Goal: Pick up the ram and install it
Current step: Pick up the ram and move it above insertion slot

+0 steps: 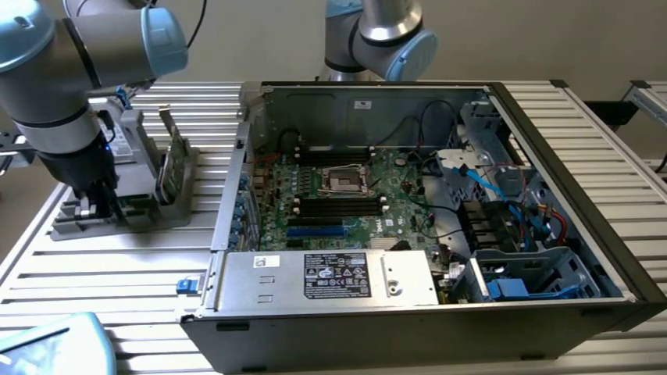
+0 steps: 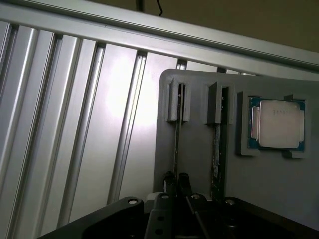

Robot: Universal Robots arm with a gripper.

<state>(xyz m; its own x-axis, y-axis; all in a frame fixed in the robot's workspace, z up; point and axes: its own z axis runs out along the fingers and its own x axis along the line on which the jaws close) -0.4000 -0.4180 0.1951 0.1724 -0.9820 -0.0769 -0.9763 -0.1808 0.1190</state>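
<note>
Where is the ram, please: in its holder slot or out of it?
In: the ram stands on edge in a slot of the grey holder, with the gripper shut on it.

The ram (image 2: 177, 144) stands on its long edge, seen edge-on, in a holder (image 2: 199, 199) slot, clamped by my gripper (image 2: 177, 180).

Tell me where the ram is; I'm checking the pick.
The ram stands on edge in the grey holder at the exterior view's left, beside the computer case, in the gripper.
</note>
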